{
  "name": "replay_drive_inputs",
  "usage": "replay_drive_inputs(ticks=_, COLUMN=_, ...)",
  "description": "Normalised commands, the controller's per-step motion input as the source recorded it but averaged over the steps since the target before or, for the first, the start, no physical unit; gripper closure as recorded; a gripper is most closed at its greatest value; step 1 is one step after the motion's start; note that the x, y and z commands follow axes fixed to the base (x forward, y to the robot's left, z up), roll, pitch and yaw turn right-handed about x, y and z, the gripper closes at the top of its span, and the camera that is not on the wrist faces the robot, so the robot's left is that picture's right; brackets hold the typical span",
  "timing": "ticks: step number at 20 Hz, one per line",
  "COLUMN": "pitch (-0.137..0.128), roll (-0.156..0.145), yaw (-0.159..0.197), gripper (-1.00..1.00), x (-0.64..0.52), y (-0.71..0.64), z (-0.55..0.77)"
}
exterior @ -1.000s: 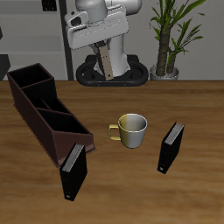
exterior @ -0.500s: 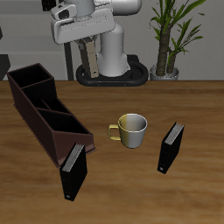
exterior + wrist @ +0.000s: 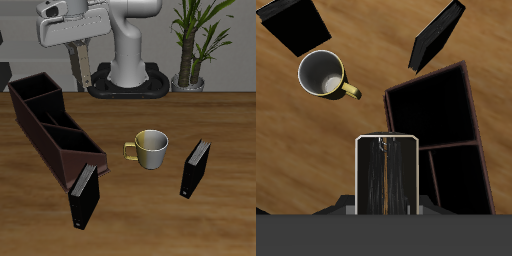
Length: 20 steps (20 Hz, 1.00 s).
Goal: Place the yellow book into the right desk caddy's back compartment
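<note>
Swinging sideways over the last second, the gripper (image 3: 80, 62) has carried the yellow book (image 3: 81, 65) from above the robot's base toward the right desk caddy (image 3: 55, 135), and now it hangs high over the table's far edge, just to the right of the caddy's far end. Jaws are clamped on the book (image 3: 387, 173), which hangs upright. So pickup's done, I'd say; still left is lining up over the back compartment (image 3: 32, 90), lowering and letting go, while both black books (image 3: 84, 194) and the mug (image 3: 151, 148) sit untouched.

Wood table (image 3: 230, 215): caddy (image 3: 55, 130), mug (image 3: 150, 148) (mid-table), two black books (image 3: 84, 195) (image 3: 195, 168) upright.
</note>
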Motion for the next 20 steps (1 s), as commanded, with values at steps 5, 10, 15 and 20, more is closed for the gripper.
replay_drive_inputs(ticks=5, pitch=0.013, roll=0.011, yaw=0.009, gripper=1.0, x=-0.1, y=-0.29, z=0.03)
replay_drive_inputs(ticks=10, pitch=-0.03, roll=0.001, yaw=-0.029, gripper=1.0, x=-0.2, y=-0.29, z=0.13)
replay_drive_inputs(ticks=15, pitch=-0.053, roll=-0.138, yaw=-0.053, gripper=1.0, x=-0.09, y=-0.58, z=0.1)
replay_drive_inputs(ticks=20, pitch=0.002, roll=-0.055, yaw=0.005, gripper=1.0, x=-0.06, y=-0.27, z=-0.04)
